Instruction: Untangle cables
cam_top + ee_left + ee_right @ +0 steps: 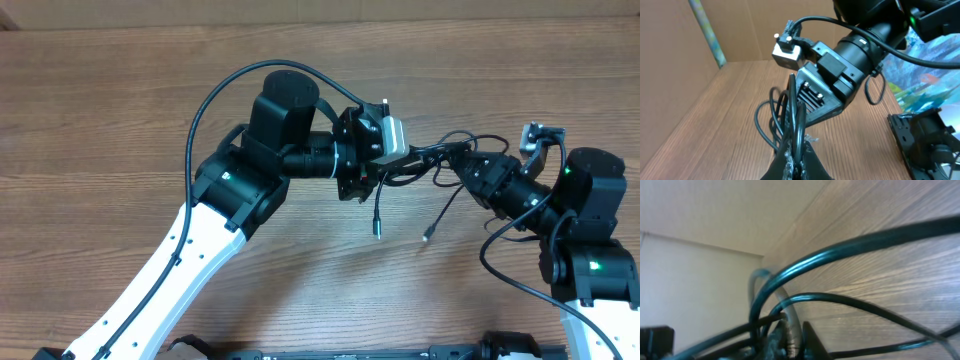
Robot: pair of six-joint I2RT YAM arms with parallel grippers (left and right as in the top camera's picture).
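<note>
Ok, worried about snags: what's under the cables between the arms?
Bare table shows under the cables, plus two loose plugs. The parts pinched in the left end effector and right end effector are covered.

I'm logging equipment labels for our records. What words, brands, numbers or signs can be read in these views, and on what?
None can be read.
The printed plastic sheet at the right of the left wrist view shows only coloured patterns, too blurred for letters.
The left arm, the right arm and the cables show no marking.

A robot lab: wooden table [90, 120], cardboard backdrop [750, 25].
</note>
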